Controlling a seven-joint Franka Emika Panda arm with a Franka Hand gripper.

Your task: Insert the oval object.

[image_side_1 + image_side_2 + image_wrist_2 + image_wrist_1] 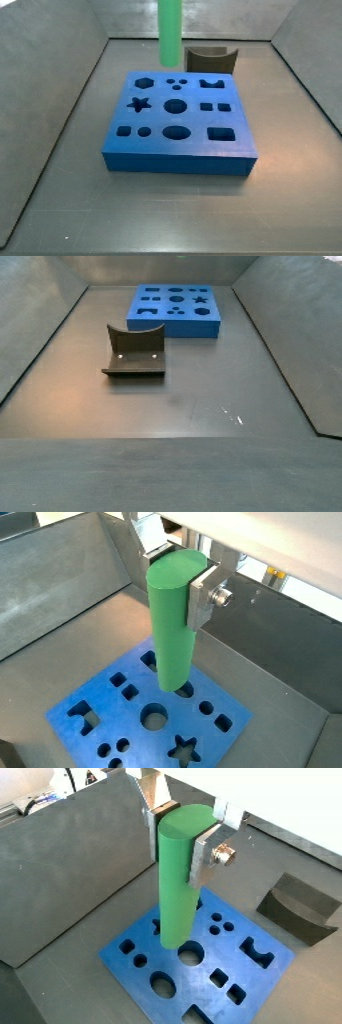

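Fingers of the gripper clamp the rod at its top, hanging upright above the block, over its holes.

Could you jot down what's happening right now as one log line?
end effector: shut on oval object | rod upright above blue block | not yet inserted

**Open floor around the block, walls closing in the sides**

The gripper is hanging above the blue block, its plates pressing the upright green oval object, whose lower end is hovering over the holes. A dark grey curved block is sitting on the floor apart from the blue block, taking up room on that side. Grey walls are rising on both flanks. The floor in front is lying open.
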